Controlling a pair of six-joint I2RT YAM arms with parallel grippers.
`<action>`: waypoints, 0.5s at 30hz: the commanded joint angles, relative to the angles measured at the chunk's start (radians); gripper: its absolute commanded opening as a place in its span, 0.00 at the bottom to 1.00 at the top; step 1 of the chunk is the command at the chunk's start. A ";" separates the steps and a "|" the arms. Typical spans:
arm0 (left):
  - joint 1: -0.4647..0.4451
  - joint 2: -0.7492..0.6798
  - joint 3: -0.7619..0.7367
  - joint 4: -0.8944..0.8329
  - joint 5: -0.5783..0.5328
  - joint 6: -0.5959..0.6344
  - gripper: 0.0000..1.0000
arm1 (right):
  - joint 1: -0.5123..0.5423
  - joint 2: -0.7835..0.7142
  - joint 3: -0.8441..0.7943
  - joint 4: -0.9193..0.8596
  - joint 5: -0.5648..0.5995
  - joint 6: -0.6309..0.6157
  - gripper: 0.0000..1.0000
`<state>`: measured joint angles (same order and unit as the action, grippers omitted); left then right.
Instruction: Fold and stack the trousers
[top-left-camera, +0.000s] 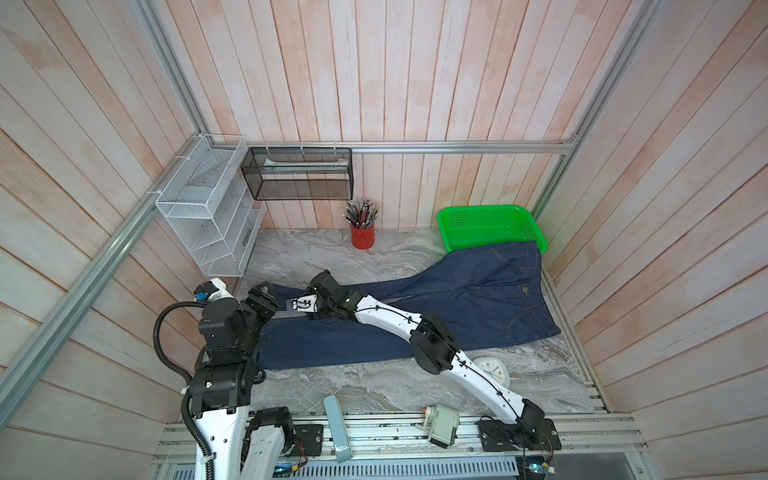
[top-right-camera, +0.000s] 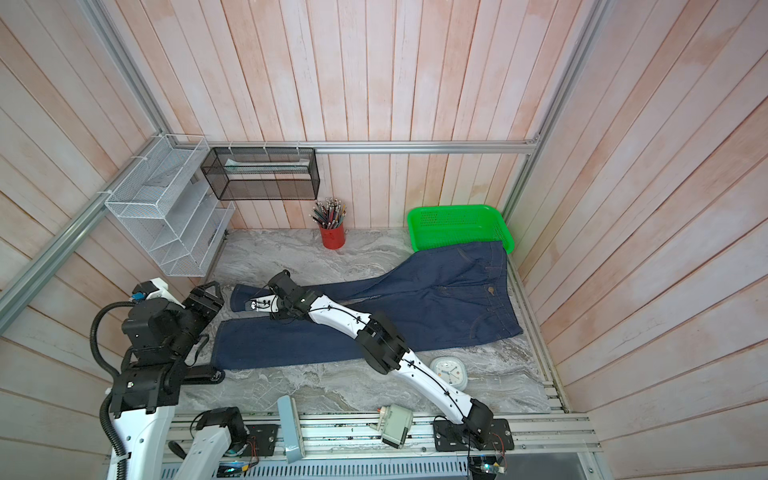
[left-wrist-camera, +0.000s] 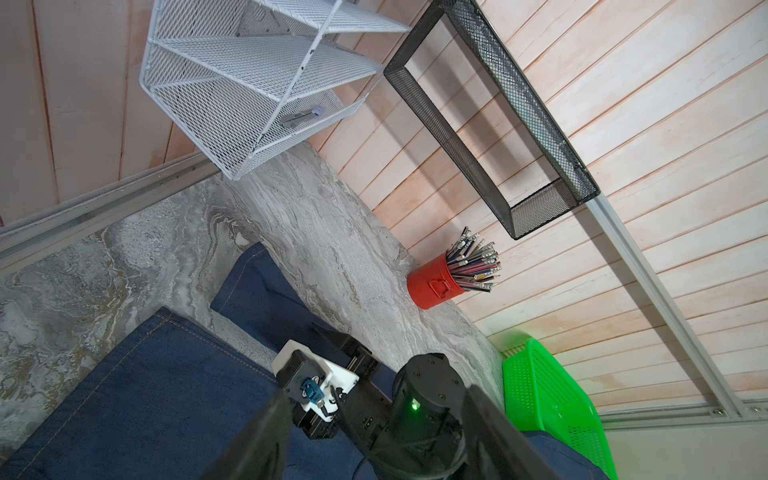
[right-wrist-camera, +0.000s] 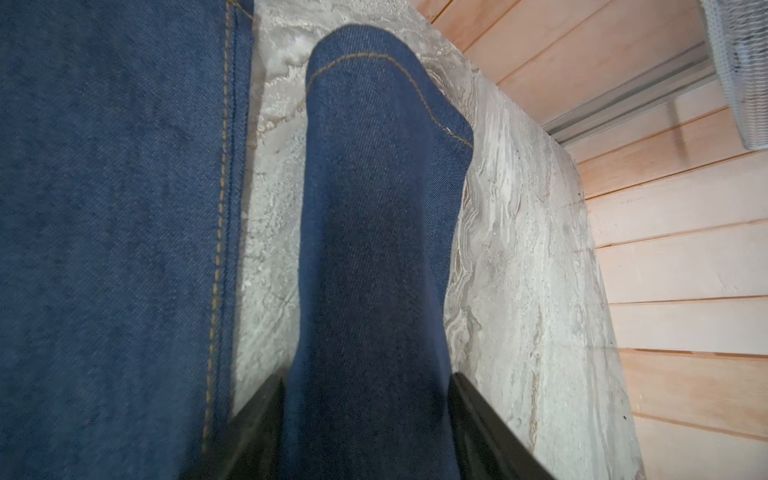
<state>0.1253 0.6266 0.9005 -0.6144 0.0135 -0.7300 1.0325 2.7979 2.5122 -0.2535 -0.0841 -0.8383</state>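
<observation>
- The trousers (top-left-camera: 457, 307) lie spread flat on the counter (top-left-camera: 374, 386). The waist is at the right, against the front rim of the green basket (top-left-camera: 490, 216), and both legs run leftward.
- The legs are splayed with a strip of bare counter between them near the hems, so I judge that no fold has been made yet.
- The right pincer (top-left-camera: 289, 305) reaches across the middle to the far leg, near its hem. In the right wrist view its jaws stand wide, one at each side of that leg. The cloth fills the gap and bows up between them, so it looks like a grip across the leg's width.
- The left pincer (top-left-camera: 266, 296) hovers just beyond the far hem. Its jaws are well apart with nothing between them.
- Likely step in hand: laying the far leg over the near one.
- That leaves nearly everything to do: pairing the legs, folding them toward the waist, then placing the bundle. The task doesn't say where it should be stacked.
</observation>
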 joint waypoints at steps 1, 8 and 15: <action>0.005 -0.001 0.030 -0.009 -0.023 0.003 0.68 | 0.001 0.034 0.000 0.001 -0.011 0.010 0.62; 0.005 0.002 0.032 -0.008 -0.024 0.006 0.68 | 0.000 0.040 0.002 -0.013 -0.015 0.021 0.25; 0.005 -0.002 0.034 -0.025 -0.033 0.015 0.68 | 0.000 -0.059 0.007 -0.059 -0.092 0.038 0.00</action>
<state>0.1253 0.6273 0.9077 -0.6147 0.0078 -0.7288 1.0325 2.8044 2.5118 -0.2668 -0.1108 -0.8181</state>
